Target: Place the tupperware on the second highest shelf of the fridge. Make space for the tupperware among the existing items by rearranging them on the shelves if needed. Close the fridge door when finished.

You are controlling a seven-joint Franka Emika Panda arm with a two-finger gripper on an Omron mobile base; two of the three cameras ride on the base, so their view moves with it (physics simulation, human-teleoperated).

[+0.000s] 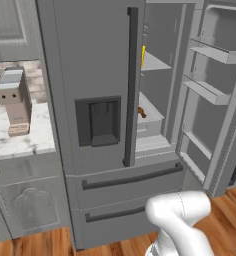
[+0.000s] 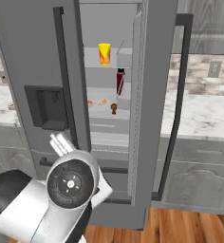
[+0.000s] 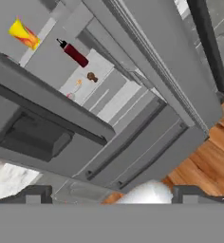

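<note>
At the far left of the left base view a tan and grey block stands on the marble counter, clear of the work. Next comes the fridge, its dispenser door shut, and to the right of that door's dark handle the interior stands open. On an upper shelf sits the yellow cup; one level down a dark red bottle stands toward the right, and on the same shelf lie a small brown item and, further left and half hidden behind the dispenser door, orange-red pieces that I take to be the tupperware — its pale container is too small to make out with certainty. Furthest right, the fridge door is swung wide, bins facing in. The gripper hangs low and back from the opening, holding nothing that I can see; its two tips sit apart at the bottom of the hand view, so the fingers look spread. The step in hand seems to be the approach. To do it well, rise and come straight into the gap, staying off the dispenser door's edge, and check the bottle's shelf for room — nudging the bottle aside rather than crowding it.
</note>
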